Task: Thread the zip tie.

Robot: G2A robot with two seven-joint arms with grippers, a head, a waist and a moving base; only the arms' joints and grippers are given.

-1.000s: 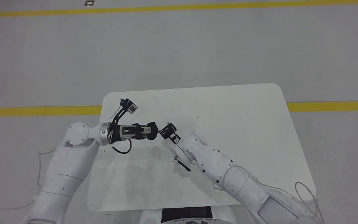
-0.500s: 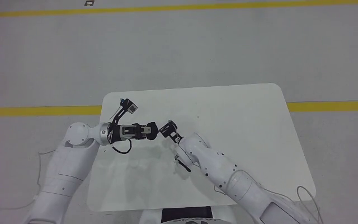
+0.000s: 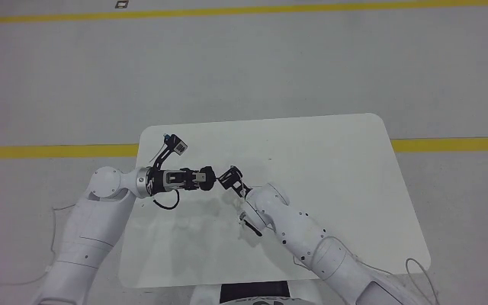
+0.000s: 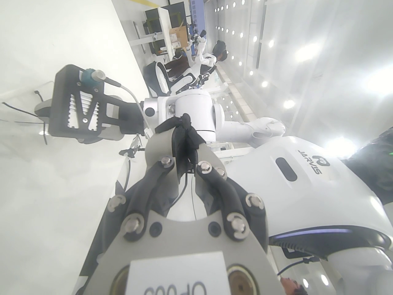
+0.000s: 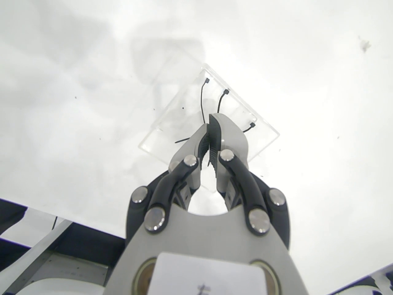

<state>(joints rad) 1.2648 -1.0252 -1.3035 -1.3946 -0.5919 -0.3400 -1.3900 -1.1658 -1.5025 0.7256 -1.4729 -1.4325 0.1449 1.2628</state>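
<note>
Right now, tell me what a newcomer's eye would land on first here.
First, the two arms meeting over the left part of the white table, with the left pincer and the right pincer close together and both shut. Next, just beyond the right pincer's tips, a clear tray on the table holds several black zip ties.

Three thin black plastic zip ties (image 5: 226, 91) lie loose – small square heads spread apart, straps curving in toward one another – inside a shallow clear plastic tray (image 5: 175, 121) on the white desk (image 5: 76, 78).
</note>
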